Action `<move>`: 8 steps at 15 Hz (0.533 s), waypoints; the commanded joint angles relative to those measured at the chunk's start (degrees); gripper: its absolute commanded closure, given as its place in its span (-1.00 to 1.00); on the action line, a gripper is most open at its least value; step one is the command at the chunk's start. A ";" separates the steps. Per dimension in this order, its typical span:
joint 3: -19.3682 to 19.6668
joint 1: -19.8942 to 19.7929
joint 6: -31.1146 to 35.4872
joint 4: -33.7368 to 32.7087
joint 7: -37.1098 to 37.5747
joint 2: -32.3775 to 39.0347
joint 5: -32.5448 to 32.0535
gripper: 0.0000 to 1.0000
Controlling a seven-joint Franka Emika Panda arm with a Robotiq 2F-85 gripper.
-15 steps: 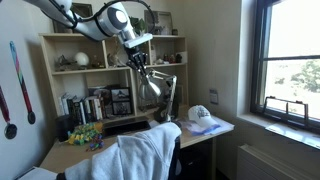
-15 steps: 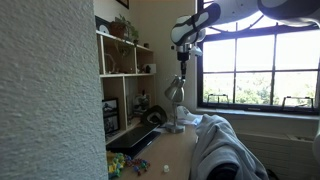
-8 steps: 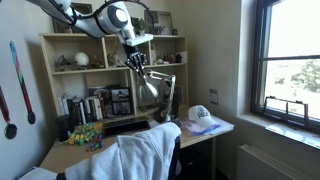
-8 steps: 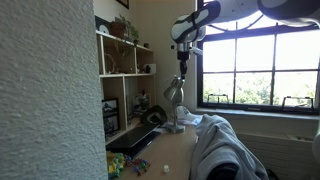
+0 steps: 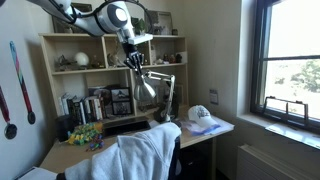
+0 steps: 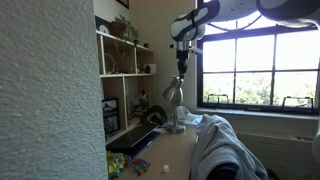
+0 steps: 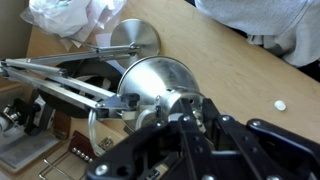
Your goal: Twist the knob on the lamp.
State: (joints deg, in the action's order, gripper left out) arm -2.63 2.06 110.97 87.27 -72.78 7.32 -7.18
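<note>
The silvery-white lamp [image 5: 148, 88] stands on the desk in front of the shelves, its shiny cone shade tilted; it also shows in the exterior view facing the window [image 6: 172, 93]. In the wrist view the shade [image 7: 155, 85] fills the middle, with the thin jointed arm [image 7: 60, 85] to the left and the round base [image 7: 135, 38] above. My gripper [image 5: 136, 66] [image 6: 181, 66] hangs just above the shade. Its black fingers [image 7: 203, 116] close around the small knob [image 7: 192, 106] at the shade's narrow end.
A wooden shelf unit [image 5: 60, 55] with books and ornaments stands behind the lamp. A white cloth [image 5: 135, 155] drapes a chair in front of the desk [image 5: 60, 155]. A cap [image 5: 202, 114] lies at the desk's window end. A window [image 5: 295, 60] is beyond.
The gripper has turned slightly in place. The fingers stay at the shade's top.
</note>
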 commanded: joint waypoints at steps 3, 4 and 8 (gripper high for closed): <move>-1.02 -0.17 -4.74 -3.50 -7.39 1.73 1.37 0.88; -1.13 -0.17 -5.28 -4.01 -8.60 2.03 1.53 0.88; -1.55 -0.26 -8.68 -6.70 -13.51 3.52 2.37 0.88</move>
State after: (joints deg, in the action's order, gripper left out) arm -3.29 2.06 107.60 83.92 -81.66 9.06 -6.89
